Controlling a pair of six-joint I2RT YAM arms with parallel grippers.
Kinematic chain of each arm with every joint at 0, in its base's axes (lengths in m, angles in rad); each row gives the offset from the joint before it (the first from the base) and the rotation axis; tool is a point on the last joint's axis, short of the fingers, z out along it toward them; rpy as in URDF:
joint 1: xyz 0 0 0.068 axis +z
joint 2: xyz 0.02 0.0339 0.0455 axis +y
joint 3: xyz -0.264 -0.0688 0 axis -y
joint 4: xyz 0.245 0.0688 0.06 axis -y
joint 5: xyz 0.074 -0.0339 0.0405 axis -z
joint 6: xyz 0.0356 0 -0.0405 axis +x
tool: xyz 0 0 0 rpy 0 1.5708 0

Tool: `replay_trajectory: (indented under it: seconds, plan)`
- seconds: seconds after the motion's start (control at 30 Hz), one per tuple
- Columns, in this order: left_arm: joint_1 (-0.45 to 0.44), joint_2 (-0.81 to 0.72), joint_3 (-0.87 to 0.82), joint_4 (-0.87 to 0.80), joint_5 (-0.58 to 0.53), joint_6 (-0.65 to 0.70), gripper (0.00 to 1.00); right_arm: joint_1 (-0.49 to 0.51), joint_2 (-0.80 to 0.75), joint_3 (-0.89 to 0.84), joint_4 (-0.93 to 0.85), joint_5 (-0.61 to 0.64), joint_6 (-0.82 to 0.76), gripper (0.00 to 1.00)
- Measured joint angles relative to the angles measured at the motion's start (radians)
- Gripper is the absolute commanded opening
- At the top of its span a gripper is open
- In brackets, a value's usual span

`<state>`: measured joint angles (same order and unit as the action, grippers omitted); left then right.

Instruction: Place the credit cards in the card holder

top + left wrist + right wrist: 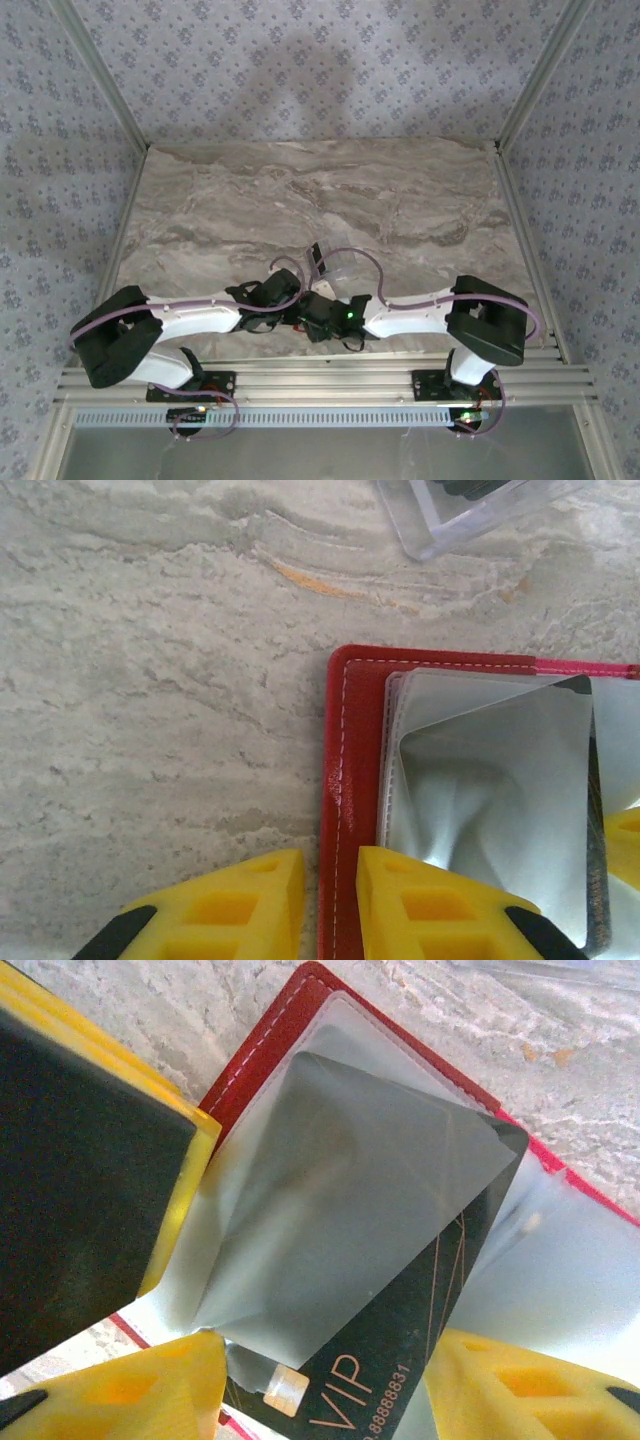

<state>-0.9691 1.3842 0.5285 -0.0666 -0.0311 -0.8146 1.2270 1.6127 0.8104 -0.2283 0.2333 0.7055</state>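
Left pincer (330, 885) clamping card holder (350, 740), right pincer (325, 1352) closing on credit card (400, 1345) partly in sleeve (340, 1210)

COUNT | red stitched bifold card holder (340, 810): 1 | black credit card with gold VIP lettering (400, 1360): 1 | clear plastic box (470, 520): 1, dark contents uncountable | white robot arms (195, 320): 2 | yellow-fingered left gripper (331, 900) plus right gripper (320, 1400): 2 | grey marble-pattern table (330, 190): 1

White arms (200, 318), purple cables (350, 250), yellow fingers (440, 910)
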Motion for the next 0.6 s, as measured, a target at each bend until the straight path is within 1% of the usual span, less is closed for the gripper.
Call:
replay_trajectory:
  seconds: [0.1,0.13,0.23,0.37,0.47,0.6]
  plan:
    - [-0.001,-0.001,0.000,0.000,-0.001,-0.004,0.23,-0.025,-0.026,-0.021,0.016,-0.027,-0.007,0.61]
    - [-0.002,-0.001,0.000,0.000,-0.003,-0.006,0.23,-0.035,-0.042,-0.032,0.019,-0.033,-0.007,0.64]
    - [-0.004,-0.002,0.000,0.000,-0.005,-0.006,0.23,-0.058,-0.100,-0.063,0.015,-0.039,-0.013,0.68]
    - [-0.005,-0.001,0.000,0.000,-0.006,-0.006,0.23,-0.058,-0.150,-0.069,-0.002,-0.035,-0.016,0.71]
    - [-0.006,-0.001,0.000,0.000,-0.008,-0.006,0.23,-0.055,-0.177,-0.082,-0.003,-0.039,-0.016,0.67]
    - [-0.006,-0.001,0.000,0.000,-0.008,-0.006,0.23,-0.059,-0.186,-0.113,0.002,-0.064,-0.015,0.55]
